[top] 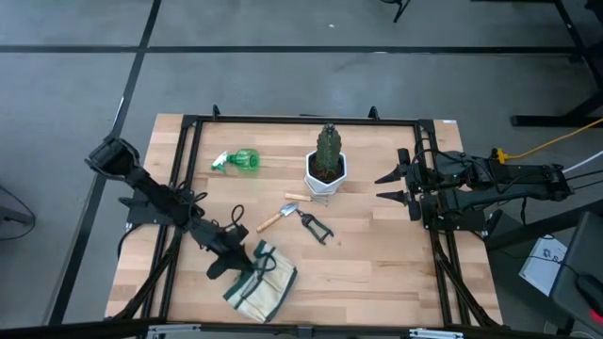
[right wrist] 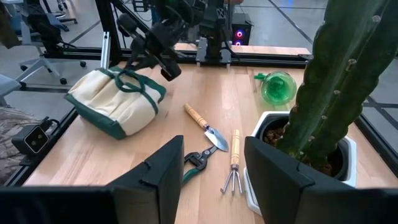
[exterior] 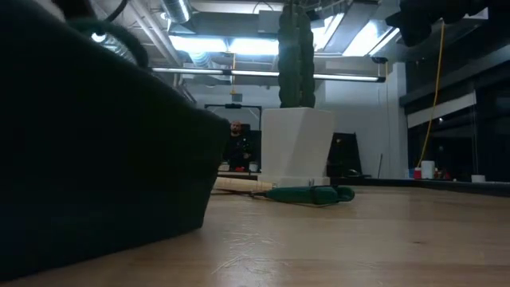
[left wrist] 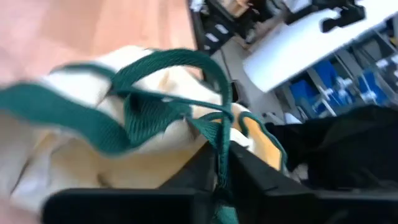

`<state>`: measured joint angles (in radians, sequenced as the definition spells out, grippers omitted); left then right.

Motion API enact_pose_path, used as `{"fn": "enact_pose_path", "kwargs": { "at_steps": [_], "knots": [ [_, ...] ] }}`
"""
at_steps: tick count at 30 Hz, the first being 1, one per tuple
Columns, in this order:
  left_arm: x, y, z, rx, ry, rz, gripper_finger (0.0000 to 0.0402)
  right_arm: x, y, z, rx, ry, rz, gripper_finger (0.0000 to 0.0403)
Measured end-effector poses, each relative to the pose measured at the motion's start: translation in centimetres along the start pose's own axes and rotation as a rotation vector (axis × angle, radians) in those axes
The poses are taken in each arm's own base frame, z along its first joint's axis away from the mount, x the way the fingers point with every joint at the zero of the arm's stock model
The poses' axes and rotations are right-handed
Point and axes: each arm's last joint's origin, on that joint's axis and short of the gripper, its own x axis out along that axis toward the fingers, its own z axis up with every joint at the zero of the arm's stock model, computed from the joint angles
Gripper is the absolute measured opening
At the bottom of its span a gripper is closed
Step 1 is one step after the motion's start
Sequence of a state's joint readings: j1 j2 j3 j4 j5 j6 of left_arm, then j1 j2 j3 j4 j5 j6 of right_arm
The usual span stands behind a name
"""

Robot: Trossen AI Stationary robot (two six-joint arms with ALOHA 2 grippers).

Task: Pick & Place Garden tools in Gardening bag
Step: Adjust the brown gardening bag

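Left gripper [top: 247, 262] sits low on the wooden surface [top: 377, 264], fingers pinched tight on a dark green handle [left wrist: 186, 68] of the gardening bag [top: 262, 285]. Bag lies slumped on its side near the front edge, left of centre. Left wrist view confirms it: green strap runs straight down between the dark fingers, beige canvas bunched behind.

Spray bottle [top: 242, 161] lies on its side farther back, well apart from the bag. Trowel [top: 276, 217], hand fork [top: 301, 197] and pruning shears [top: 317, 226] lie loose mid-surface, close together, all outside the bag. Fork is just beside the white pot [top: 326, 176] holding the cactus [top: 329, 148]; shears lie just right of the trowel blade.

Right gripper [top: 388, 185] hovers at the right side of the surface, fingers spread wide, holding nothing, pointing toward the pot. Right wrist view shows the tools and bag beyond its open fingers.
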<state>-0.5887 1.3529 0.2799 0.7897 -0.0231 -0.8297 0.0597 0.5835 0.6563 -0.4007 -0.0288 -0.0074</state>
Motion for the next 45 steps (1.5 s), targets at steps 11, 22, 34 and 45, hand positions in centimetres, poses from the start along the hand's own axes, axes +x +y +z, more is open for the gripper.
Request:
{"fn": "enact_pose_path", "kwargs": {
  "at_steps": [11,22,34,45],
  "knots": [
    [1.7,-1.0,3.2,0.088,0.200,0.029,0.0007,0.0,0.0,0.0,0.000,0.000,-0.001,0.0172],
    [-1.0,-5.0,9.9,0.266,0.494,0.383,0.0005,0.0,0.0,0.0,0.000,-0.001,0.000,0.0172],
    [-5.4,-6.5,14.1,0.437,0.615,0.813,0.0004,0.0,0.0,0.0,0.000,0.000,-0.001,0.0172],
    [-7.6,-3.7,15.8,0.504,0.718,1.068,0.0004,0.0,0.0,0.0,0.000,0.000,0.000,0.0172]
  ]
}}
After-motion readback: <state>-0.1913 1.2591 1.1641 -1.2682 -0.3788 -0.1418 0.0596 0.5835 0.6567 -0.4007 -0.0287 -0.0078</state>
